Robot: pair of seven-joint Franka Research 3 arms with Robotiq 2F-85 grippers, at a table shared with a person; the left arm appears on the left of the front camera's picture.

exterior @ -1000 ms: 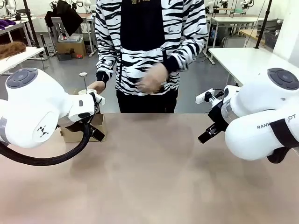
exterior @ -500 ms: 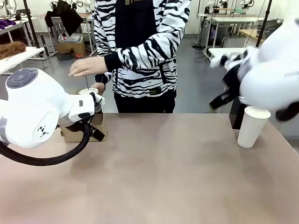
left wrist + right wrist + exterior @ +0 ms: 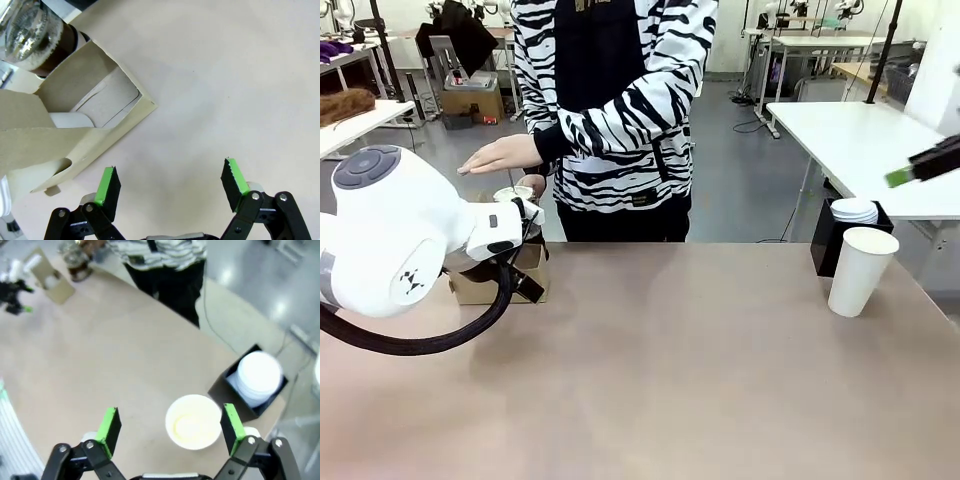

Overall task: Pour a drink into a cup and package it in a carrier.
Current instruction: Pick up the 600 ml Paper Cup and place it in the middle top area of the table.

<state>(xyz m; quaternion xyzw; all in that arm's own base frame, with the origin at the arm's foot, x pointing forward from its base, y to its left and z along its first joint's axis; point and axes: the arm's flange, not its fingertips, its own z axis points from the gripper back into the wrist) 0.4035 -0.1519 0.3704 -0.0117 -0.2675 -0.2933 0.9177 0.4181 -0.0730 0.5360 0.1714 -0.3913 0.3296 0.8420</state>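
The left wrist view is showing the left gripper [image 3: 171, 181] hanging over the bare tan table [image 3: 225, 75], its green-padded jaws spread wide and gripping nothing. At the upper left of that frame, the low brown cardboard carrier [image 3: 95, 135] is sitting on the table. The dark brown drink [image 3: 52, 50] is showing through a clear glass carafe [image 3: 27, 27] standing just beside it. In the right wrist view, the right gripper [image 3: 170, 426] is likewise gaping wide and empty above an upright white paper cup [image 3: 192, 422] at lower centre. This cup is standing beside a black open-topped box [image 3: 222, 390] of white lids [image 3: 257, 375]. In the front view, a person [image 3: 620, 100] in a striped top is holding one hand [image 3: 500, 155] flat at upper left.
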